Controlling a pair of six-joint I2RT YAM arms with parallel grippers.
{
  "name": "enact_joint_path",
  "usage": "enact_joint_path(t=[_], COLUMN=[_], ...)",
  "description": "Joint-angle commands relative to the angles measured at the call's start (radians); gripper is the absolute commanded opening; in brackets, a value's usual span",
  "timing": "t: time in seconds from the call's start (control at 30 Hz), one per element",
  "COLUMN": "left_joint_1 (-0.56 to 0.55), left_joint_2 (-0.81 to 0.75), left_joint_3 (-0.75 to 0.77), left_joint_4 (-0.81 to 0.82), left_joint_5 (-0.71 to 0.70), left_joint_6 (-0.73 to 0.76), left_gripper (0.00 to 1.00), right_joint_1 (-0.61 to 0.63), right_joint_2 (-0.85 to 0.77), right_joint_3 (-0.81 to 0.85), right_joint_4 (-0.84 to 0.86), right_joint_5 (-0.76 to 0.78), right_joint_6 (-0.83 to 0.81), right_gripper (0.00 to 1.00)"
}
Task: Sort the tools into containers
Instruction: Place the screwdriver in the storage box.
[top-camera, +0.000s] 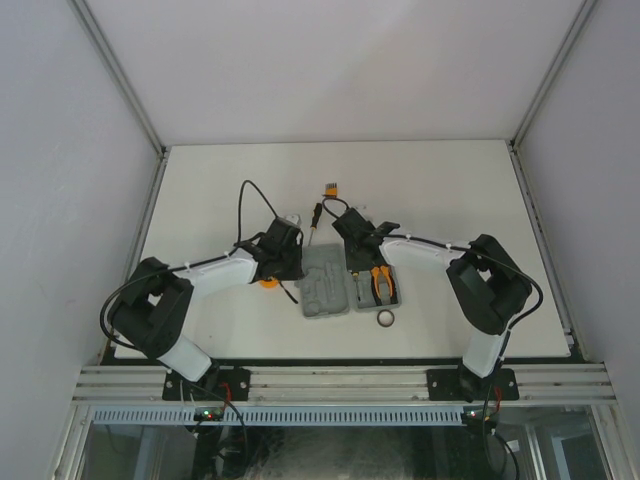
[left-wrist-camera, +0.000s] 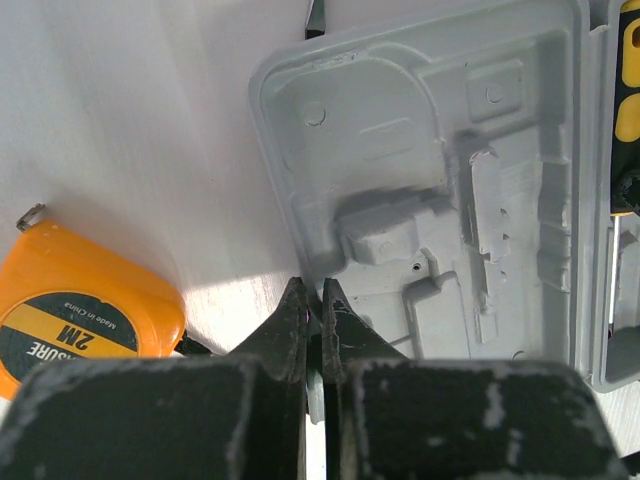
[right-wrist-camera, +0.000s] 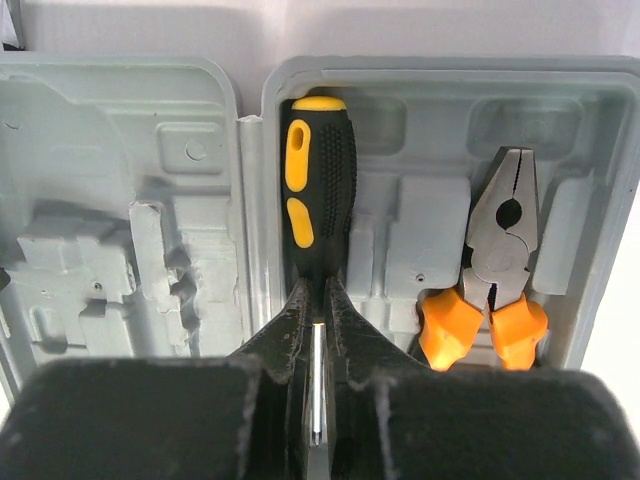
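The grey tool case (top-camera: 325, 287) lies open at the table's middle. My left gripper (left-wrist-camera: 313, 295) is shut on the near-left rim of its empty half (left-wrist-camera: 430, 200). The orange tape measure (left-wrist-camera: 80, 310) lies on the table just left of it, also in the top view (top-camera: 267, 283). My right gripper (right-wrist-camera: 317, 292) is shut on the metal shaft of a black-and-yellow screwdriver (right-wrist-camera: 318, 190), whose handle lies in a recess of the other half (right-wrist-camera: 440, 75). The orange-handled pliers (right-wrist-camera: 495, 275) lie in their recess. The second screwdriver (top-camera: 315, 215), the tiny block (top-camera: 330, 187) and the ring (top-camera: 385, 319) lie on the table.
The white table (top-camera: 200, 200) is bounded by grey walls on three sides. Both arms reach inward over the case from the near edge. The second screwdriver's tip (left-wrist-camera: 315, 18) shows just beyond the case's far rim.
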Motion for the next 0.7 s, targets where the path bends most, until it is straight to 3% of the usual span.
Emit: enact_joint_path(t=[0.0, 0.17, 0.53, 0.67], left_joint_1=[-0.046, -0.045, 0.000, 0.001], left_joint_2=[0.003, -0.029, -0.133, -0.192], left_joint_3=[0.059, 0.042, 0.060, 0.074], left_joint_4=[0.129, 0.109, 0.013, -0.020], left_joint_5=[0.073, 0.043, -0.013, -0.038], left_joint_6=[0.000, -0.010, 0.007, 0.010], left_gripper=[0.00, 0.03, 0.39, 0.45], right_joint_1=[0.056, 0.057, -0.002, -0.023], right_joint_2=[0.232, 0.105, -0.309, -0.391], right_joint_3=[-0.138, -0.138, -0.092, -0.092], right_joint_4=[-0.194, -0.157, -0.076, -0.052], right_joint_5=[-0.142, -0.126, -0.074, -0.071], right_joint_6=[0.006, 0.026, -0.008, -0.030], right_gripper=[0.00, 0.00, 0.28, 0.36])
